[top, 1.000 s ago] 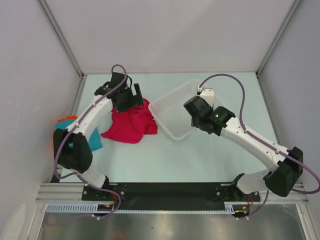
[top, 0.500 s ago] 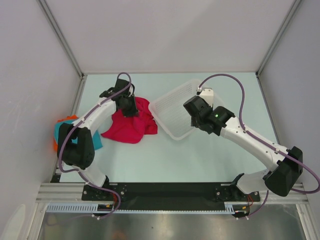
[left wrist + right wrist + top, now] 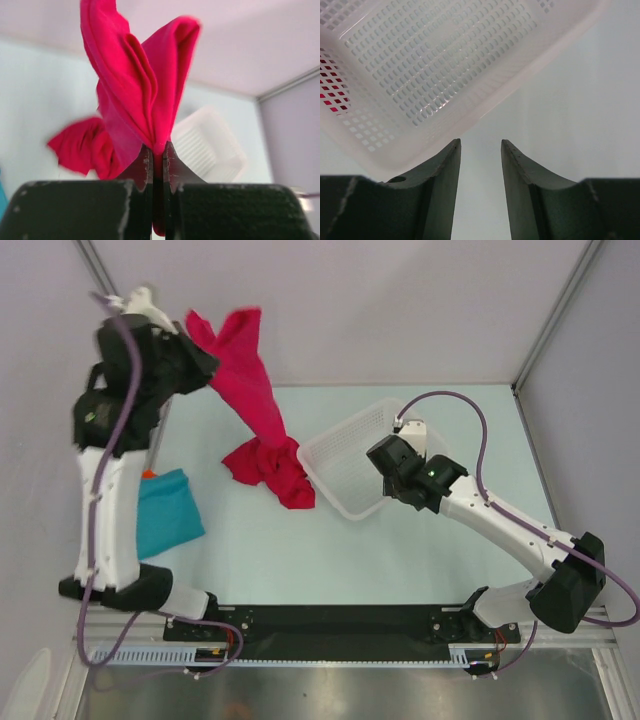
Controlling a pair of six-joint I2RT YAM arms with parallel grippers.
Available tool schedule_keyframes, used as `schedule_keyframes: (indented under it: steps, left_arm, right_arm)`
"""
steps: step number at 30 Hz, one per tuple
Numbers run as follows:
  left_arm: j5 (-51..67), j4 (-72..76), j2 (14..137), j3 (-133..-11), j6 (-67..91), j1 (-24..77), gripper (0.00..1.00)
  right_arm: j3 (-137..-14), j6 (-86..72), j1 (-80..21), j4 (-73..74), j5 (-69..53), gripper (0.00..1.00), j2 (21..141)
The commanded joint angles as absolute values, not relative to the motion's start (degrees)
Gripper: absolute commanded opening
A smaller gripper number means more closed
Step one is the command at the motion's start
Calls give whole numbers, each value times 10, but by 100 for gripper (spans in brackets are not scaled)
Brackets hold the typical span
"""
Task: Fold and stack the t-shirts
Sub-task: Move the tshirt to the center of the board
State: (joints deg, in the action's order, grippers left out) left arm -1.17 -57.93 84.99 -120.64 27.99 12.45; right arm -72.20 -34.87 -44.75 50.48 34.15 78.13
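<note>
Pale mint tabletop (image 3: 400, 550), white walls on three sides.

My left gripper (image 3: 158, 155) sits high in the upper left of the top view (image 3: 203, 362). Its jaws are pressed together on a fold of the crimson soft-cloth t-shirt (image 3: 145, 90). In the left wrist view the cloth comes up out of the slit between the two fingers and fans into two lobes above them, and a bit pokes out below the tips.

From the clamp the shirt (image 3: 250, 390) runs as a diagonal strip down toward frame centre. Its lower end is bunched on the table, just beside the left corner of the white plastic mesh basket (image 3: 350, 465).

The teal cloth t-shirt (image 3: 168, 512) lies flat at the left edge of the table, well apart from both jaws. A sliver of orange-red cloth (image 3: 148, 474) shows at its upper edge; I can't tell what it is.

My right gripper (image 3: 480, 150) has its jaws apart with nothing between them, only bare table showing in the gap. It hovers at the basket's rim (image 3: 445, 65), and red shows through the mesh at the left of that view.
</note>
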Motion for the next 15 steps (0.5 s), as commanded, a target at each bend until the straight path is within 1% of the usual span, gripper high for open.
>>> schedule_keyframes:
  steps: [1, 3, 6, 9, 15]
  left_arm:
    - [-49, -650, 762, -1320, 289, 123, 0]
    - [-54, -650, 737, -1317, 291, 124, 0]
    - [-59, -658, 732, -1308, 287, 124, 0]
    - [-52, -643, 726, -1257, 282, 124, 0]
    - [-11, -534, 708, -1063, 279, 120, 0]
  right_arm:
    - [-723, -347, -445, 482, 341, 43, 768]
    - [-726, -346, -445, 481, 339, 43, 769]
    - [-727, -345, -446, 478, 334, 43, 771]
    - [-729, -346, -447, 478, 330, 43, 770]
    - [-726, -355, -452, 485, 336, 43, 765]
